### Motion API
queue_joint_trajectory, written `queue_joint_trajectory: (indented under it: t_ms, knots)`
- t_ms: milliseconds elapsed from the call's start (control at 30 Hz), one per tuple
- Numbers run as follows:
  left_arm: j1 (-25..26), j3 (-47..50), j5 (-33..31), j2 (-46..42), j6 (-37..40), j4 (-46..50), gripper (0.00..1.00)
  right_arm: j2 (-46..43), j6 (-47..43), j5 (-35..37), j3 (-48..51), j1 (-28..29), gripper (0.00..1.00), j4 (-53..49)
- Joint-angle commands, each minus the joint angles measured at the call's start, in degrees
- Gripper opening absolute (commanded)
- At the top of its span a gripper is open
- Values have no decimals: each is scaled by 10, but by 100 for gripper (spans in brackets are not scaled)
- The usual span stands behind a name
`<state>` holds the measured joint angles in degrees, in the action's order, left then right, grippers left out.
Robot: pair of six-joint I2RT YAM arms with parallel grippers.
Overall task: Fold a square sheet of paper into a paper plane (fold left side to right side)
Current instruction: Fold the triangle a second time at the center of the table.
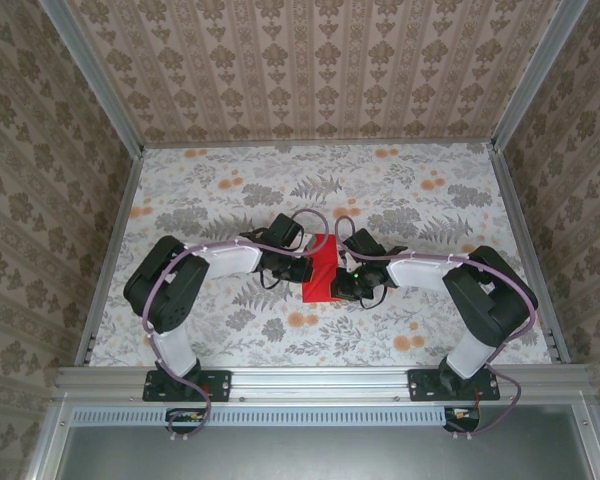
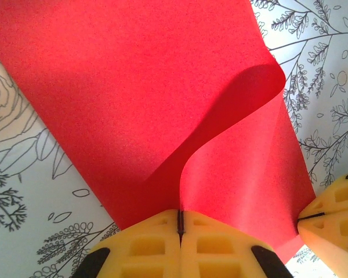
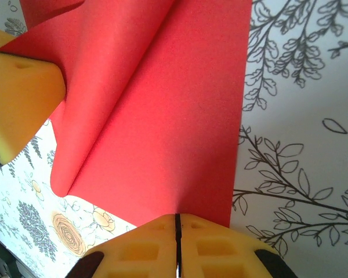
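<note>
Left gripper (image 2: 180, 227) and right gripper (image 3: 177, 229) are each clamped on an edge of the square sheet of paper (image 1: 321, 272), which lies curled at the middle of the table (image 1: 230, 190). From above, I find both pinched edges hidden under the wrists.

One square sheet of paper (image 1: 321, 272) lies on one table (image 1: 230, 190). Two grippers sit at the sheet's edges: one left gripper (image 2: 180, 223), one right gripper (image 3: 177, 223).

Right gripper (image 3: 177, 225) tight on the curled red sheet (image 3: 162, 116), left gripper (image 3: 23, 87) at its other edge
</note>
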<state>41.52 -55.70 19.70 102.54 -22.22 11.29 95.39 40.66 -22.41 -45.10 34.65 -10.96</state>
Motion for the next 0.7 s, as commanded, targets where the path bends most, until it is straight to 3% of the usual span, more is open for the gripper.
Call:
queue_joint_trajectory:
  t_ms: [0,667]
  knots:
    - [-5,-17,0,5,18,9,1,22,-7,22,-1,5,9,-60]
    - [-5,11,-8,-30,17,-27,1,27,-10,26,-3,4,9,-71]
